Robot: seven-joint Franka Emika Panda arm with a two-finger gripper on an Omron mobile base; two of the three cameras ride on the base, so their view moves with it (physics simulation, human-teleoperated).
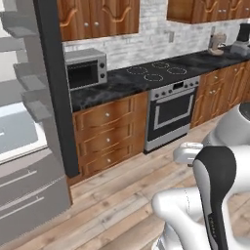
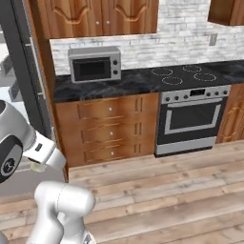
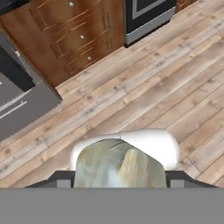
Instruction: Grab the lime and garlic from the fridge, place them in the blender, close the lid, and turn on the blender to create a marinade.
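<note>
Arm is tucked low and close to the base, hand aimed down at the plank floor. That reads as a carry pose: load kept near the body while the base drives.

Hand view, bottom centre: a pale, mottled grey-tan lumpy object (image 3: 119, 164) sits right at the fingers. Judging by the papery look, it's the garlic, held there for transport. The same pale lump (image 2: 38, 166) peeks out under the white wrist at mid left of the right base view. The two-finger gripper (image 3: 119, 177) looks clamped on it, but the fingertips themselves are hidden behind the lump, so the grip is inferred.

The tall dark grey fridge (image 1: 52, 88) stands open along the left edge of the left base view, with white interior and grey shelves showing. It's probably open because it was the pick source.

The blender (image 1: 242, 38), a dark jar on a grey base, is at the far upper right of the left base view, on the black stone counter (image 1: 146, 80) past the silver oven with black cooktop (image 1: 168, 105). It's well apart from the arm, so a drive to the right is needed.

Can't make out the lime or the lid.

Judgement: mid-transfer, fridge to blender.
</note>
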